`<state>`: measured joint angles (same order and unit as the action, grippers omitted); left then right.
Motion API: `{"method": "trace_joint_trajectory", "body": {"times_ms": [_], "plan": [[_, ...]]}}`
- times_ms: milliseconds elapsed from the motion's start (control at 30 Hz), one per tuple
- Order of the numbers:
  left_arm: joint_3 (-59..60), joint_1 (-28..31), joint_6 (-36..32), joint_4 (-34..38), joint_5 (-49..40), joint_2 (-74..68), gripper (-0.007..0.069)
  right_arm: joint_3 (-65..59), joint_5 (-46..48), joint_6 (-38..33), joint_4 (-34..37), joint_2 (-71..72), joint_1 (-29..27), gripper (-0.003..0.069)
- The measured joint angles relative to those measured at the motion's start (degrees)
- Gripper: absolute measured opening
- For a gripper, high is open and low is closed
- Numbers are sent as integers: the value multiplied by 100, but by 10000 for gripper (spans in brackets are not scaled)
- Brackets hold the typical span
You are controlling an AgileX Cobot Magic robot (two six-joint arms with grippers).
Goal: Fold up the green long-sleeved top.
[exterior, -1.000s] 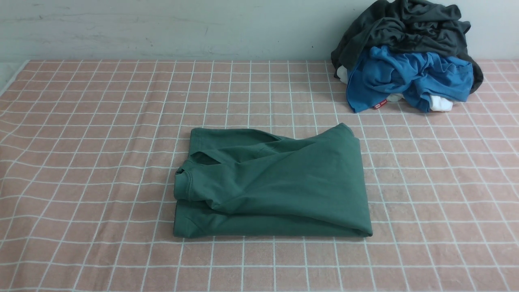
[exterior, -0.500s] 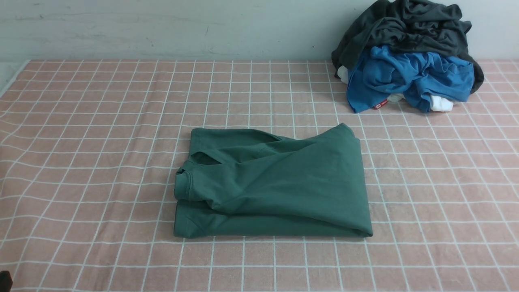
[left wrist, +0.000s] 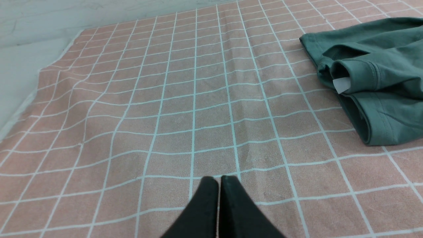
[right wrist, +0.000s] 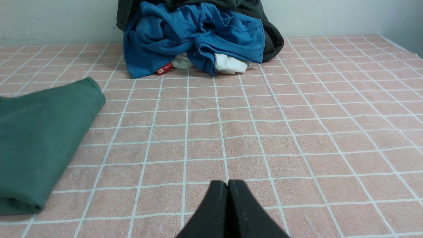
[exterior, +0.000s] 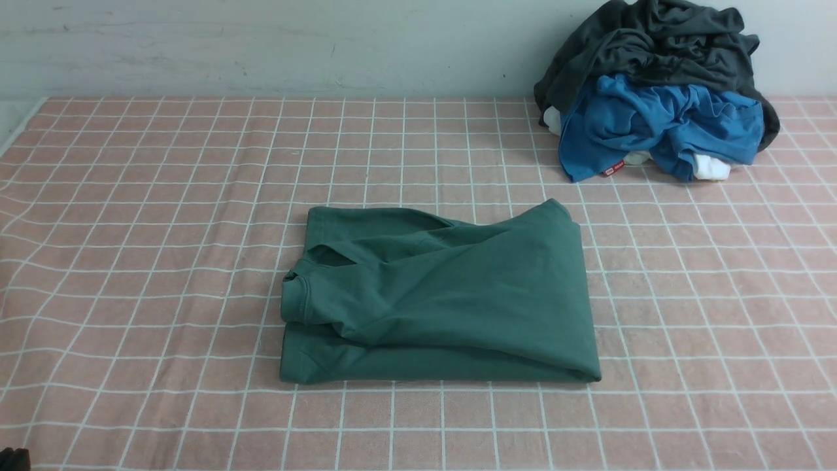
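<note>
The green long-sleeved top [exterior: 444, 294] lies folded into a rough rectangle in the middle of the table, collar end to the left. It also shows in the left wrist view [left wrist: 373, 76] with a white label at the collar, and in the right wrist view [right wrist: 36, 138]. My left gripper [left wrist: 219, 180] is shut and empty above the cloth, well left of the top. Only a dark bit of it shows at the front view's bottom left corner [exterior: 13, 459]. My right gripper [right wrist: 228, 183] is shut and empty, right of the top; it is out of the front view.
A pile of clothes sits at the back right against the wall: a dark charcoal-grey garment [exterior: 654, 39] over a bright blue garment [exterior: 660, 121] with a small red tag, and some white cloth. A pink checked tablecloth [exterior: 163, 196] covers the table.
The top has not moved. A dark bit of the left arm has come into the front view's bottom left corner.
</note>
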<state>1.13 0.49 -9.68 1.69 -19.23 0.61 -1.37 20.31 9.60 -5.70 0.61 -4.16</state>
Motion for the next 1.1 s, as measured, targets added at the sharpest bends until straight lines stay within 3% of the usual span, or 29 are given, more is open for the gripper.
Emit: {"method": "trace_joint_trajectory", "body": {"times_ms": [167,467,1100], "plan": [[0,0,10,11,0,0,-3,0,0,0,0,0,0,-14],[0,0,626,-125,5,0,-3,0,0,0,0,0,0,-14],[0,0,683,-136,5,0,-3,0,0,0,0,0,0,-14]]}}
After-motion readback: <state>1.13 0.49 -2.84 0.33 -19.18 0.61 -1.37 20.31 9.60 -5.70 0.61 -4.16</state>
